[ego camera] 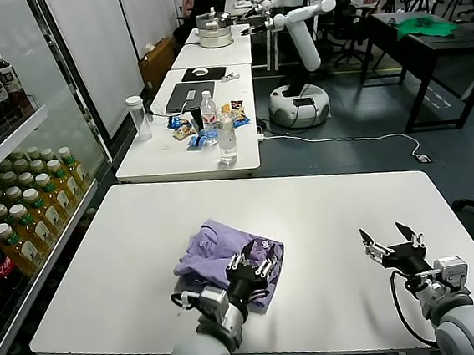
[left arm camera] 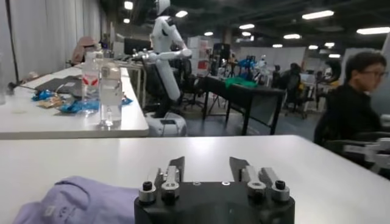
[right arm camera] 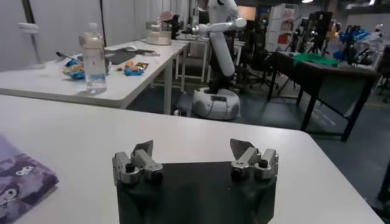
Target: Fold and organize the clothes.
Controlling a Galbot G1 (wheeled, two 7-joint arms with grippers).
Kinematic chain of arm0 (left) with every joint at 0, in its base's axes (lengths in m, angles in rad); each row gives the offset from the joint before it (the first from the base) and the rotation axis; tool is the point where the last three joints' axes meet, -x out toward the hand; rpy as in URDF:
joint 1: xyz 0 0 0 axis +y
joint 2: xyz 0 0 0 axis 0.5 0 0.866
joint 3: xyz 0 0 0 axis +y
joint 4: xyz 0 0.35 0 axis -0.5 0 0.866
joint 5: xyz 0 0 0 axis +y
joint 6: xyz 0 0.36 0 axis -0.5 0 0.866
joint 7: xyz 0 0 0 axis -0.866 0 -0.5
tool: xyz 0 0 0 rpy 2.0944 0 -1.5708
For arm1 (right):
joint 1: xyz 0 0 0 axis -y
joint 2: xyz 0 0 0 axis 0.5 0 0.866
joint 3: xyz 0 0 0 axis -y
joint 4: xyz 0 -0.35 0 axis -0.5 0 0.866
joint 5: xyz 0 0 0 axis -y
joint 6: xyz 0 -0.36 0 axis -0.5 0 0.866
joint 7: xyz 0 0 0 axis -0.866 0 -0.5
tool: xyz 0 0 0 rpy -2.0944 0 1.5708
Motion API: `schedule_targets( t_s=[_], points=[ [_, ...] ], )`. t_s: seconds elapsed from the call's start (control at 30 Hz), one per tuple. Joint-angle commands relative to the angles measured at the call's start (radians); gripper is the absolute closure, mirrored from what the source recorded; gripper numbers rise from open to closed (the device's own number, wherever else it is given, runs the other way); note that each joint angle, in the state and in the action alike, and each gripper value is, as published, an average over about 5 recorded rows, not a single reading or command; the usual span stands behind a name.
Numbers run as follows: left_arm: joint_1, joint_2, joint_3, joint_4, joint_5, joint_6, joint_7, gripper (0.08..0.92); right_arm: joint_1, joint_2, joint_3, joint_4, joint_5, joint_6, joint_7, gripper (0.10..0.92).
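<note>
Lavender T-shirt (ego camera: 228, 256) lies folded in a compact bundle near the front of the white table (ego camera: 324, 211), the left gripper (ego camera: 252, 268) just over its near edge with jaws parted and empty, the right gripper (ego camera: 392, 244) spread wide well apart, suggesting release and retreat next.

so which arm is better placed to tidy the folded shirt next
Left. Its end effector sits open right over the purple T-shirt; the right end effector waits open over bare table, well off to the side.
</note>
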Motion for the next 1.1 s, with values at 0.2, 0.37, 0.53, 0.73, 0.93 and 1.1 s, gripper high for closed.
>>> schedule_targets(
  t_s=[0.2, 0.37, 0.53, 0.73, 0.93, 1.1],
  points=[
    [0.392, 0.019, -0.286, -0.194, 0.136, -0.064, -0.025, 0.288, 0.131, 0.175, -0.403, -0.089, -0.101, 0.034, 0.092, 0.203],
    [0.414, 0.027, -0.358, -0.202, 0.134, -0.077, -0.037, 0.187, 0.216, 0.287, -0.524, -0.234, -0.114, 0.034, 0.151, 0.203],
    [0.421, 0.028, -0.374, -0.198, 0.134, -0.085, -0.041, 0.177, 0.275, 0.362, -0.578, -0.349, -0.12, 0.025, 0.191, 0.203],
    [0.419, 0.022, -0.372, -0.189, 0.134, -0.089, -0.044, 0.177, 0.327, 0.38, -0.603, -0.401, -0.09, 0.013, 0.241, 0.203],
    [0.417, 0.015, -0.367, -0.183, 0.133, -0.089, -0.044, 0.177, 0.354, 0.374, -0.593, -0.421, -0.031, -0.001, 0.302, 0.22],
    [0.416, 0.009, -0.364, -0.173, 0.133, -0.089, -0.044, 0.177, 0.381, 0.356, -0.577, -0.424, 0.007, -0.005, 0.328, 0.335]
  ],
)
